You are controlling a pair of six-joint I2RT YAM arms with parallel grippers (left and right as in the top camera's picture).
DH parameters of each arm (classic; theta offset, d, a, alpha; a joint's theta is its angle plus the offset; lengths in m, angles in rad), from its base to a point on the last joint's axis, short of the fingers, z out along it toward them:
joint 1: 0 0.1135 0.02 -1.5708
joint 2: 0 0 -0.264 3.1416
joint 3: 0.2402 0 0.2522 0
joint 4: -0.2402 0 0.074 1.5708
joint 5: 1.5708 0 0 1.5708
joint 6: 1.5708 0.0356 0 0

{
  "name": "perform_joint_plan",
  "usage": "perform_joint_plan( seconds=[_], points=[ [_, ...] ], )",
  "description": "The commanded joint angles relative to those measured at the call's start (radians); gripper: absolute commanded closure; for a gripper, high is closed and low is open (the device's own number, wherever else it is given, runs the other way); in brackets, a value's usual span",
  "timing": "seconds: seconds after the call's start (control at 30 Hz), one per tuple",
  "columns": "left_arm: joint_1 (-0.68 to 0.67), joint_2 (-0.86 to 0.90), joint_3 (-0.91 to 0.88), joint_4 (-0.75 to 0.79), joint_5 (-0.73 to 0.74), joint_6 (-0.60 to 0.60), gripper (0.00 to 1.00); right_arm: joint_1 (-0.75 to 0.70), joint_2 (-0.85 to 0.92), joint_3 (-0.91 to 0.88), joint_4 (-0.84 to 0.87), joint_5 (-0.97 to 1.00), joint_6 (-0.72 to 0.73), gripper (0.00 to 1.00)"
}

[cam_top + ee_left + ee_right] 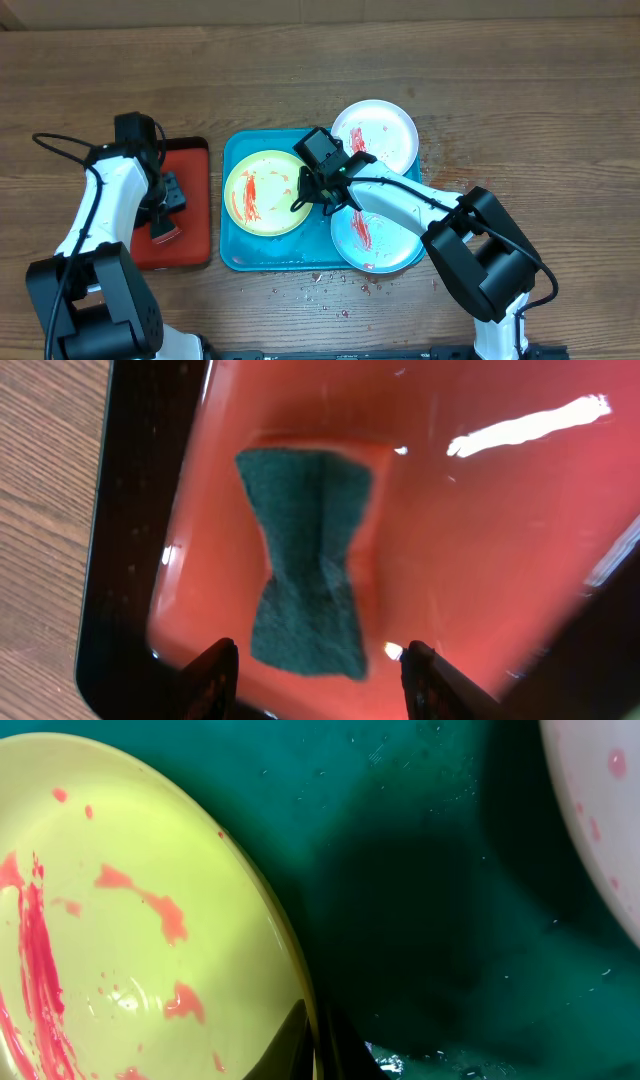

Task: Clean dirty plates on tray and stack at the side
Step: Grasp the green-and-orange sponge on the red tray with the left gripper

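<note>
The yellow-green plate with red sauce smears lies on the left of the turquoise tray. My right gripper is shut on its right rim; the wrist view shows the fingers pinching the plate edge over the tray floor. The pale aqua plate lies at the tray's lower right, the white plate at its upper right, both smeared. My left gripper is open over the red tray, its fingers straddling the near end of a green scouring pad.
The red tray has a dark rim and sits left of the turquoise tray. Red crumbs are scattered on the wooden table in front of the trays. A white plate edge shows at the right wrist view's upper right.
</note>
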Motion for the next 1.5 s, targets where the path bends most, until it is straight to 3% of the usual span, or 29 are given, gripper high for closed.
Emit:
perform_joint_plan(
  seconds=[0.0, 0.33, 0.87, 1.03, 1.23, 1.47],
  points=[
    [0.003, 0.007, -0.042, 0.043, -0.057, 0.026, 0.5, 0.006, 0.032, 0.009, -0.009, 0.01, 0.004, 0.94],
    [0.003, 0.009, -0.098, 0.187, -0.057, 0.03, 0.59, 0.006, 0.032, 0.009, -0.011, 0.01, 0.004, 0.94],
    [0.002, 0.009, -0.257, 0.319, -0.051, -0.027, 0.96, 0.006, 0.032, 0.009, -0.013, 0.01, 0.005, 0.94],
    [0.002, 0.009, -0.261, 0.34, 0.027, -0.022, 0.96, 0.006, 0.032, 0.009, -0.013, 0.005, 0.005, 0.94],
    [0.001, 0.008, -0.135, 0.266, 0.246, 0.124, 0.96, 0.005, 0.031, 0.009, -0.024, -0.022, 0.004, 0.96],
    [-0.005, 0.007, 0.179, 0.021, 0.431, 0.207, 0.96, -0.001, 0.031, 0.009, -0.024, -0.062, 0.004, 0.96]
  ],
)
